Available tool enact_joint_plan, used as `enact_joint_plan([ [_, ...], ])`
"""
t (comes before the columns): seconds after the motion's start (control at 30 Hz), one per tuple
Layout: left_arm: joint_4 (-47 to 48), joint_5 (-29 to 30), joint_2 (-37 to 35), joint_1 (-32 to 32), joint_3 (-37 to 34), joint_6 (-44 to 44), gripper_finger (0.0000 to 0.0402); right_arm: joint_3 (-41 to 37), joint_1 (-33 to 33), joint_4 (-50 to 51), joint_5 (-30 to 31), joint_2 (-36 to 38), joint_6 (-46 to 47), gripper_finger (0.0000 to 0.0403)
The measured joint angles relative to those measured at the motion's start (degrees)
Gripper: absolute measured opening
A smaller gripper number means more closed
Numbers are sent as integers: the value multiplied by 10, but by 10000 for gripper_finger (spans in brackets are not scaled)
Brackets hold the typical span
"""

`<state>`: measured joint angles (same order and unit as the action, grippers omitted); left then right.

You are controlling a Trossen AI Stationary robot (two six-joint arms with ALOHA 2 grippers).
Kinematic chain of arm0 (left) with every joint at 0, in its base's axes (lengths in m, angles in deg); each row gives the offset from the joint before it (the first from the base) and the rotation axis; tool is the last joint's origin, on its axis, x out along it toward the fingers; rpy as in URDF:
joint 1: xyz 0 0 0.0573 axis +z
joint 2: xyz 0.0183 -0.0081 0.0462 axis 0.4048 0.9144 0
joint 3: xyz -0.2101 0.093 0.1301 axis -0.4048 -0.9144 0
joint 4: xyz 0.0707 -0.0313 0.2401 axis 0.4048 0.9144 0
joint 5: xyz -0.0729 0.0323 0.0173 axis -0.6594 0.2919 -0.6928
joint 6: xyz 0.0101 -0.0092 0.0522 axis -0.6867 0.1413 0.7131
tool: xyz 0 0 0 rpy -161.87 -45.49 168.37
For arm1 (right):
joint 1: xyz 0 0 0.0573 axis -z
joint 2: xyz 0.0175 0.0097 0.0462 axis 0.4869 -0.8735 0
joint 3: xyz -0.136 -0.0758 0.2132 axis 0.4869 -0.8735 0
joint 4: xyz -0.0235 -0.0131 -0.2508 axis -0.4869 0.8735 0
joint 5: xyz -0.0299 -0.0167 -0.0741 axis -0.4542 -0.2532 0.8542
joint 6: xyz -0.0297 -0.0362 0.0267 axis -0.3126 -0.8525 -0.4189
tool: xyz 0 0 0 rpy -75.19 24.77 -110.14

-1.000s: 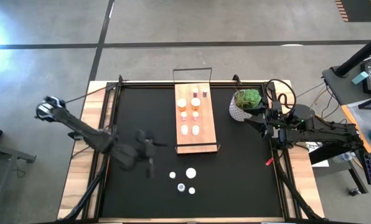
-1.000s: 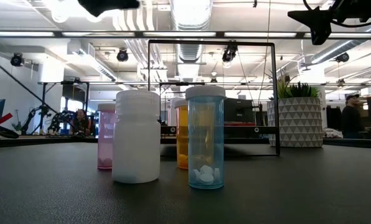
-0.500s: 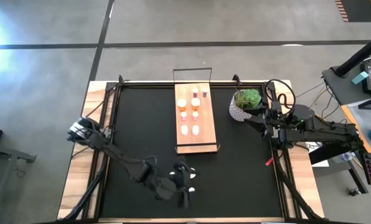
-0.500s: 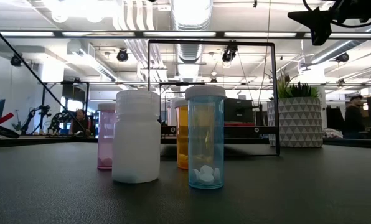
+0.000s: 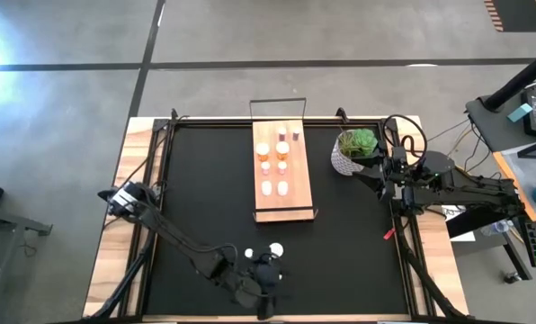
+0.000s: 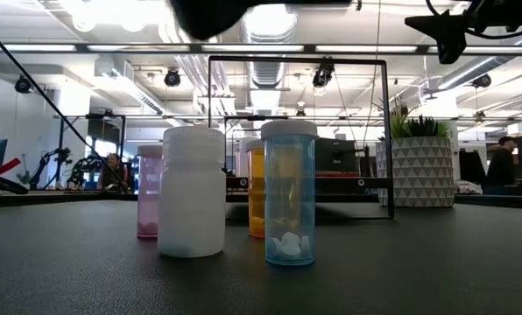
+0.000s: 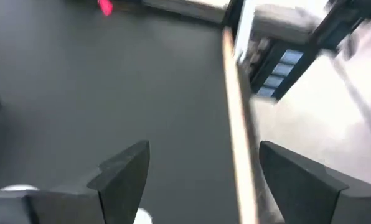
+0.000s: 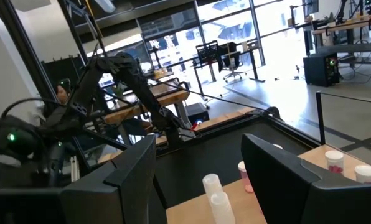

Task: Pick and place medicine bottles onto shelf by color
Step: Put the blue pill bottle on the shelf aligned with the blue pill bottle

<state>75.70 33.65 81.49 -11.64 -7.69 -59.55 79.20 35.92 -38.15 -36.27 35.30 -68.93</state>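
Several medicine bottles stand loose on the black mat near the front edge. In the low view they are a white one (image 6: 191, 192), a pale blue one (image 6: 289, 194), a pink one (image 6: 148, 194) and an orange one (image 6: 256, 194). From above, two pale caps (image 5: 248, 255) (image 5: 275, 249) show. My left gripper (image 5: 266, 286) hovers open over the nearer ones and hides them; nothing lies between its fingers (image 7: 201, 155). The shelf (image 5: 284, 207) lies at the mat's middle back, carrying several bottles (image 5: 263, 148) in pairs. My right gripper (image 5: 374, 174) waits open at the right, beside the plant.
A green plant in a white pot (image 5: 354, 149) stands right of the shelf, close to my right gripper. The shelf's thin wire frame (image 5: 278, 102) rises at its far end. The table's wooden near edge (image 7: 235, 124) runs close by my left gripper. A small red thing (image 5: 388, 234) lies at the mat's right edge.
My left gripper has swept from the mat's left middle toward the near edge and the right, sinking and rolling as it went. It now hangs over the loose bottles and covers the two nearer caps. The bottles have not moved.
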Motion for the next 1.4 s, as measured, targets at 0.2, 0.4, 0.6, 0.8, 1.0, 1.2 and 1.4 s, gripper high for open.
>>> enact_joint_plan([
  [0.2, 53, 7, 10, -1, -1, 0, 286, 0, 0, 0, 0, 0, 0, 226],
  [0.4, 92, 8, 26, -1, -1, -1, 286, 0, 0, 0, 0, 0, 0, 226],
  [0.6, 97, 9, 34, 2, -4, 0, 286, 0, 0, 0, 0, 0, 0, 226],
  [0.8, 98, 10, 34, 4, -12, -1, 286, 0, 0, 0, 0, 0, 0, 226],
  [1.0, 94, 8, 44, 9, -11, -1, 286, 0, 0, 0, 0, 0, 0, 226],
  [1.2, 93, -7, 57, 11, -11, -1, 286, 0, 0, 0, 0, 0, 0, 226],
  [1.4, 96, -8, 57, 11, -11, -1, 262, 0, 0, 0, 0, 0, 0, 226],
])
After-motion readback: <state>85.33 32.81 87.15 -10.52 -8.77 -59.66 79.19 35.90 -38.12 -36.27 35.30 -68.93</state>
